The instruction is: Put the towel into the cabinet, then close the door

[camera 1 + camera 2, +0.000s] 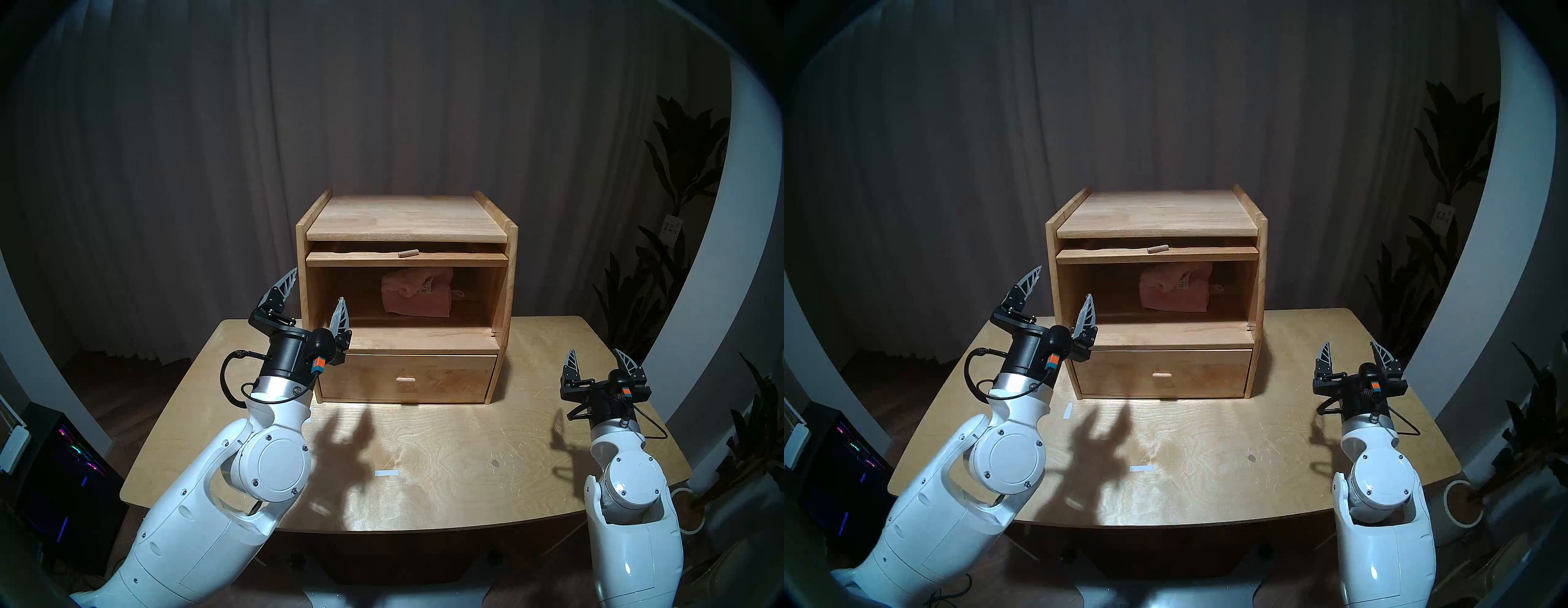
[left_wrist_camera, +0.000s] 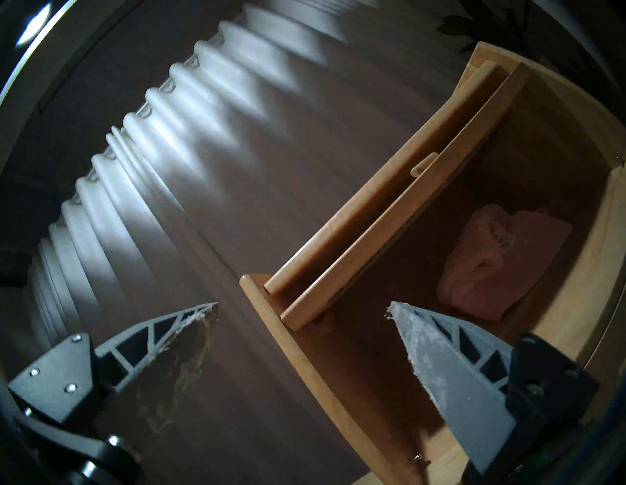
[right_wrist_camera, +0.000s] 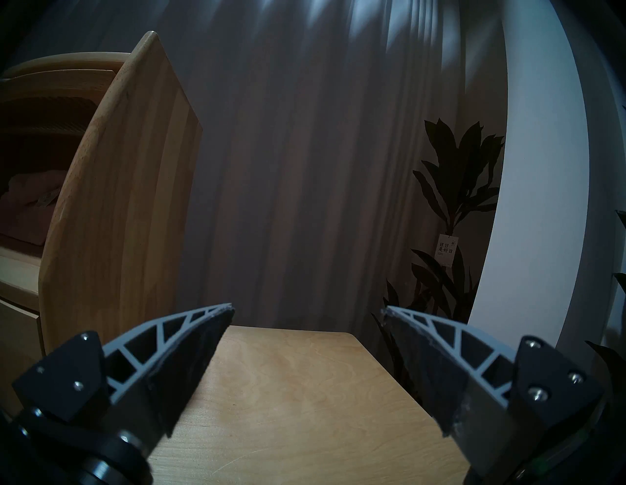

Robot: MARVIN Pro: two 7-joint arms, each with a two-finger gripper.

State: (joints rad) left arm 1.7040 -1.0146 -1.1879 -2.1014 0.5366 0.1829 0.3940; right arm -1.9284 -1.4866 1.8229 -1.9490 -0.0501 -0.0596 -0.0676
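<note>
Dark pleated curtains [image 1: 212, 170] fill the background behind our plywood tabletop [image 1: 445, 458], where the light-wood cabinet [image 1: 507, 276] stands at frame center. Inside its large compartment, toward the back, lies the folded pink towel [image 1: 415, 299]. Above the opening, the door [image 1: 405, 259] sits slid up and flat under the top board, its peg handle [image 1: 408, 253] pointing outward. Our left claw [image 1: 316, 295], released wide, hangs at the cabinet's left front edge. Our right claw [image 1: 597, 361], also released and empty, hovers at lower right, well apart.
</note>
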